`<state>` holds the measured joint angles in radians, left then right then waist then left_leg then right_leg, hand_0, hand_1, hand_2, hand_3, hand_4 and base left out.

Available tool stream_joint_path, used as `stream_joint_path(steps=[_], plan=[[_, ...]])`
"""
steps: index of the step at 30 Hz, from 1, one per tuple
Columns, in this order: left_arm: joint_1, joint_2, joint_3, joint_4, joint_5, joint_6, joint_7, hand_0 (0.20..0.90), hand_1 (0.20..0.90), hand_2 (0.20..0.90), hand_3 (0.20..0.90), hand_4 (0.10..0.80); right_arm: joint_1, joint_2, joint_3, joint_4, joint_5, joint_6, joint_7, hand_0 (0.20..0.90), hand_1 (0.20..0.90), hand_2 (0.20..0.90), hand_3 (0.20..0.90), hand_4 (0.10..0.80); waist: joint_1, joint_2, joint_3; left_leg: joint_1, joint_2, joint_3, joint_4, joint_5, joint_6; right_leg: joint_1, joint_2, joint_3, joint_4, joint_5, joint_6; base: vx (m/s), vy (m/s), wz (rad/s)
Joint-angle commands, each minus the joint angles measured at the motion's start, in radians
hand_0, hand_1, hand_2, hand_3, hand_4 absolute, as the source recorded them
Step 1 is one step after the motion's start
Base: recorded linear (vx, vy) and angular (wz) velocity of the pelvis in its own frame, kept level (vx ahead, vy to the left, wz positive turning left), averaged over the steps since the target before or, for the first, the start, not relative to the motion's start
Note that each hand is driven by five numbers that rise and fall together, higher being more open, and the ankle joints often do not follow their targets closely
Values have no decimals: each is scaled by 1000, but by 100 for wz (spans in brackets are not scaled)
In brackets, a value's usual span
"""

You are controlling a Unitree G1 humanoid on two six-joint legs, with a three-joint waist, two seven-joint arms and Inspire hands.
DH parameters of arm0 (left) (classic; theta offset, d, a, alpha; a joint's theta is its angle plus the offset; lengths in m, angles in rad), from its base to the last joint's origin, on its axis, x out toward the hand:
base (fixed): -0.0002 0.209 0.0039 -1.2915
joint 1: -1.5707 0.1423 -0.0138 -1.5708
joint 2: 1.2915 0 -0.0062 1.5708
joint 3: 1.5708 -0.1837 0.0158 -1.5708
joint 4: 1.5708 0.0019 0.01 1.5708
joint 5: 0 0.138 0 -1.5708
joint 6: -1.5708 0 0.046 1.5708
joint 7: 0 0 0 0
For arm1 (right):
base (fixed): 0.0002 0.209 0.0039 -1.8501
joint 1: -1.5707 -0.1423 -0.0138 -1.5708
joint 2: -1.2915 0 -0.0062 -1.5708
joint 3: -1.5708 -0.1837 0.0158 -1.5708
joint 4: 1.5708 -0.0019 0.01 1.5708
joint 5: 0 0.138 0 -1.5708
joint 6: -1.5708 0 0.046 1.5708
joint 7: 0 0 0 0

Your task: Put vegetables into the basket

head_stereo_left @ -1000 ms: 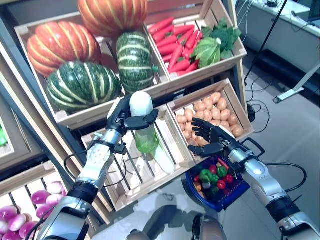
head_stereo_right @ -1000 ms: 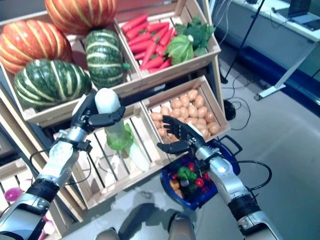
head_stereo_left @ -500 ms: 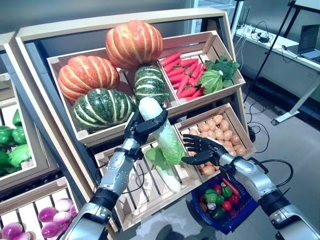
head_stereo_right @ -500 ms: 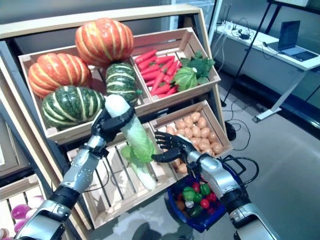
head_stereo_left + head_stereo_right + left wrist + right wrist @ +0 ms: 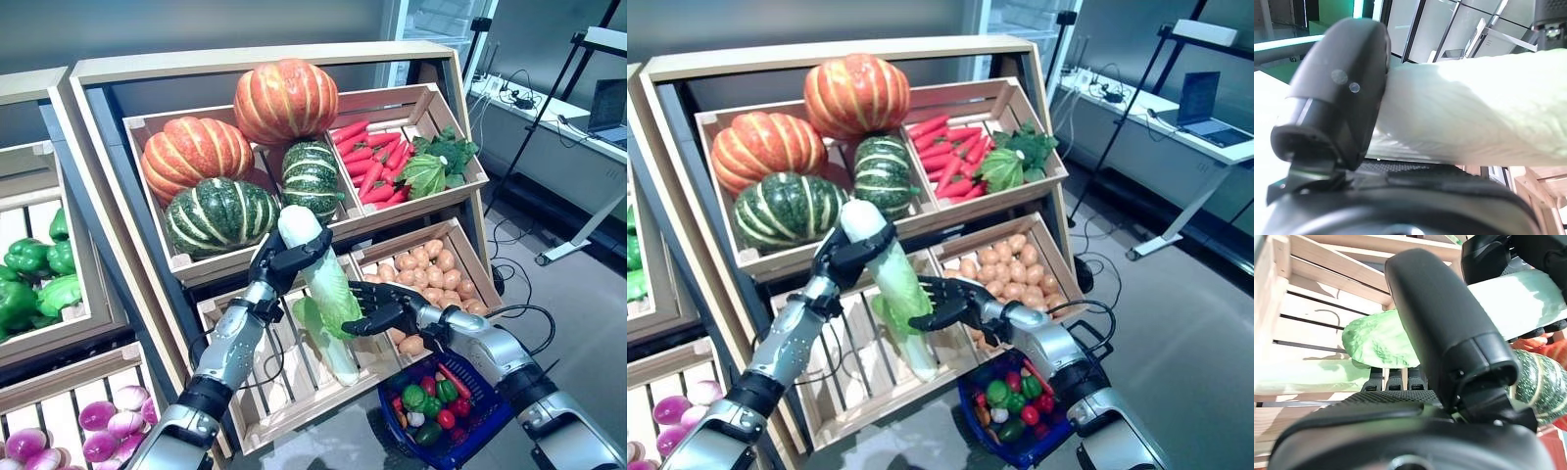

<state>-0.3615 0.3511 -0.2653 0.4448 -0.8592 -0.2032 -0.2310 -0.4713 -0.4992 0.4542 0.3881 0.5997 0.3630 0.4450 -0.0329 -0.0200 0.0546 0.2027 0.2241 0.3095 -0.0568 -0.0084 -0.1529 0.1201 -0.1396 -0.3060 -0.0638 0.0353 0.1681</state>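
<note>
My left hand (image 5: 277, 262) is shut on the white stem of a long napa cabbage (image 5: 321, 282) and holds it tilted in front of the stand's lower crates. Its thumb (image 5: 1342, 98) wraps the pale stem (image 5: 1474, 107). My right hand (image 5: 384, 312) is open, with straight fingers reaching under the cabbage's green leafy end (image 5: 1381, 342) and touching it. The blue basket (image 5: 472, 437) stands on the floor at the lower right, below the right forearm, with small red and green vegetables in it.
The wooden stand (image 5: 265, 61) with sloping crates rises right behind both hands. A second long pale cabbage (image 5: 339, 358) lies in the slatted crate beneath the held one. A white desk (image 5: 549, 108) and cables stand at the far right.
The camera has tilted up, so the whole picture shifted. My left hand has lifted the cabbage higher. My right hand has moved from above the basket to the cabbage's leafy end.
</note>
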Motion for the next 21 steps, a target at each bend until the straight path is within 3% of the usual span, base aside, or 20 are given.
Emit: stream_joint_path(steps=[1, 8, 21], plan=[[-107, -11, -25, -18, -15, -54, -90, 300, 300, 300, 300, 400, -199, 72, 11, -24, 138, -77, 106, 900, 900, 900, 900, 800, 4, -22, -67, -50, -42, -30, -18, 44, 34, 17, -22, 36, 17, -6, -24, 11, 6, 5], [-105, -34, -39, -10, -55, -43, -118, 300, 300, 300, 300, 400, -254, 73, 33, -25, 127, -41, 91, 900, 900, 900, 900, 800, 4, -26, -71, -49, -44, -38, -18, 41, 35, 15, -22, 49, 19, -7, -25, 1, 1, 1], [-118, -117, -83, 2, -178, -35, -197, 300, 300, 300, 300, 400, -346, 163, 50, 144, 281, 108, 119, 900, 900, 900, 900, 800, 23, -30, -82, -35, -45, -47, -17, 34, 32, 35, -24, 53, 8, -4, -26, 2, 2, 1]])
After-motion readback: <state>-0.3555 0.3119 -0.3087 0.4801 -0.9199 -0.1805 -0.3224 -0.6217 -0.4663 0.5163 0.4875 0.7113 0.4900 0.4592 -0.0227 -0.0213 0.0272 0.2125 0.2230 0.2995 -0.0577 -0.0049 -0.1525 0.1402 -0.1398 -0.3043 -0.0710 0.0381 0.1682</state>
